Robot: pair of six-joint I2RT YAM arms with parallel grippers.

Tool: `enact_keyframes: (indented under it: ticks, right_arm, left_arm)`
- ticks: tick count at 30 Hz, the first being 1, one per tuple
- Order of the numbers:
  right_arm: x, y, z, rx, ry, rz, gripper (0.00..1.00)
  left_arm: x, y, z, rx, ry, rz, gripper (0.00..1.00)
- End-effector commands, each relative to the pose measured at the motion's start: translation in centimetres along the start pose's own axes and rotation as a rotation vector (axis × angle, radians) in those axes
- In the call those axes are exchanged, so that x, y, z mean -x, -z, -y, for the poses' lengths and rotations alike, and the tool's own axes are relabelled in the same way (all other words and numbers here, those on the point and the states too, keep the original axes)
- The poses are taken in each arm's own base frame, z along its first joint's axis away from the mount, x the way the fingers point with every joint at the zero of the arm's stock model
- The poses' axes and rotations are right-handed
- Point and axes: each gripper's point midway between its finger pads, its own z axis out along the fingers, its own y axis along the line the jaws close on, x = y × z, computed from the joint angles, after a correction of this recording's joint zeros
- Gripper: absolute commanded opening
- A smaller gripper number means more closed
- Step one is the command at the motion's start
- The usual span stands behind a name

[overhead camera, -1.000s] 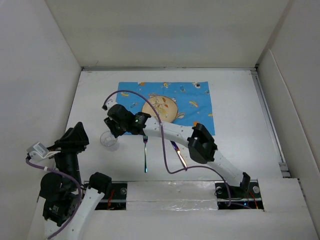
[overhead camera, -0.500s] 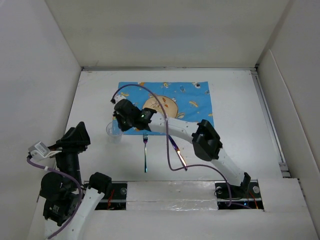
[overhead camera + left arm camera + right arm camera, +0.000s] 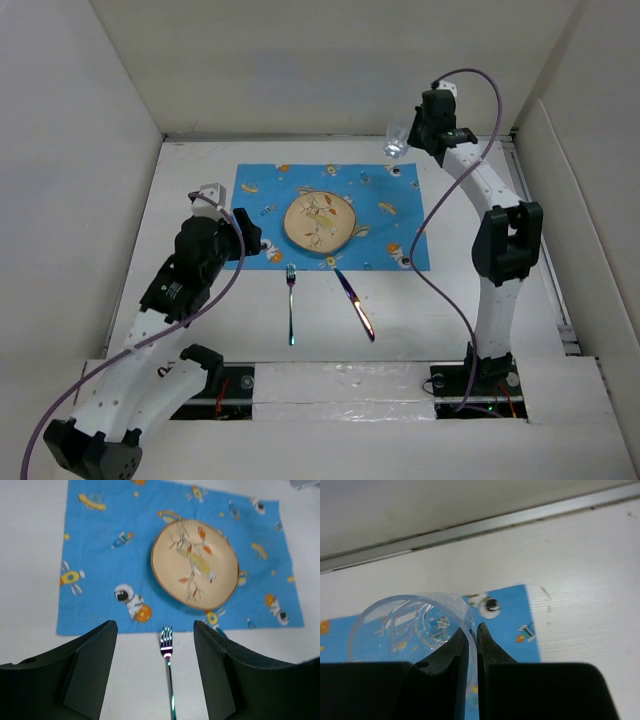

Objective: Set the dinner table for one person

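Note:
A clear plastic cup (image 3: 396,143) hangs above the far right corner of the blue placemat (image 3: 380,200). My right gripper (image 3: 412,136) is shut on its rim. In the right wrist view the fingers (image 3: 487,645) pinch the wall of the cup (image 3: 410,625). A tan plate (image 3: 319,221) sits mid-mat. A fork (image 3: 291,305) and a knife (image 3: 355,303) lie on the white dinner table (image 3: 480,250) in front of the mat. My left gripper (image 3: 243,236) hovers open over the mat's near left; the fork (image 3: 166,645) shows between its fingers, untouched.
White walls enclose the table on three sides, with a metal strip (image 3: 520,522) along the back edge. Purple cables (image 3: 440,210) loop from both arms. The arm bases (image 3: 470,380) sit at the near edge.
My right arm has swung from left of the mat to its far right corner, carrying the cup up with it. My left arm has come in from the left side, over the mat's near left edge.

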Motion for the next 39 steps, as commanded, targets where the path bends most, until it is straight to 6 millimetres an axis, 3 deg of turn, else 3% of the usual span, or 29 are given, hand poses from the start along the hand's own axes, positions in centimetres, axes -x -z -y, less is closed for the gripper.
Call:
enact_keyframes:
  ticks: [1,7,16,22,25,26,27,30,33,36,37,38,39]
  right_arm:
    - [-1.5,-1.2,1.5,-0.002,0.018,-0.051,0.0]
    - [-3.4,-3.2,4.5,-0.024,0.023,-0.128,0.0]
    - [-6.7,-5.3,5.1,-0.107,0.093,-0.2,0.0]
    - [-6.9,-5.8,5.3,-0.144,0.104,-0.188,0.0]
    - [-7.2,-5.5,5.6,-0.152,0.107,-0.199,0.11]
    - [-6.6,-5.4,5.3,-0.144,0.103,-0.178,0.17]
    - [-6.4,-5.3,5.3,-0.141,0.103,-0.175,0.33]
    - [-4.7,-4.3,4.4,-0.11,0.093,-0.15,0.57]
    - [-2.2,-2.8,3.9,-0.106,0.086,-0.113,0.59]
    - [0.1,0.5,3.7,-0.096,0.062,-0.067,0.59]
    - [2.0,3.2,2.8,-0.065,0.045,-0.015,0.58]
    - [2.9,4.3,2.4,-0.038,0.032,0.027,0.53]
    - [-1.0,4.9,1.3,0.006,0.046,-0.035,0.29]
  left_arm:
    - [0.6,1.5,1.6,-0.109,-0.03,0.017,0.6]
    - [1.4,2.1,1.2,-0.096,-0.019,0.07,0.61]
    - [0.7,1.4,1.4,-0.098,-0.032,0.025,0.61]
    - [0.8,1.6,1.5,-0.103,-0.029,0.032,0.62]
    - [0.8,1.6,1.5,-0.105,-0.032,0.032,0.62]
    - [0.8,1.6,1.5,-0.105,-0.031,0.032,0.62]
    - [0.8,1.6,1.5,-0.105,-0.031,0.032,0.62]
    - [0.9,1.7,1.5,-0.106,-0.03,0.036,0.62]
    - [0.9,1.8,1.5,-0.107,-0.028,0.039,0.62]
    - [1.2,1.9,1.6,-0.114,-0.025,0.049,0.62]
    - [1.2,2.1,1.6,-0.115,-0.024,0.052,0.62]
    - [1.3,2.1,1.7,-0.119,-0.024,0.055,0.6]
    - [1.3,2.3,1.9,-0.134,-0.024,0.056,0.59]
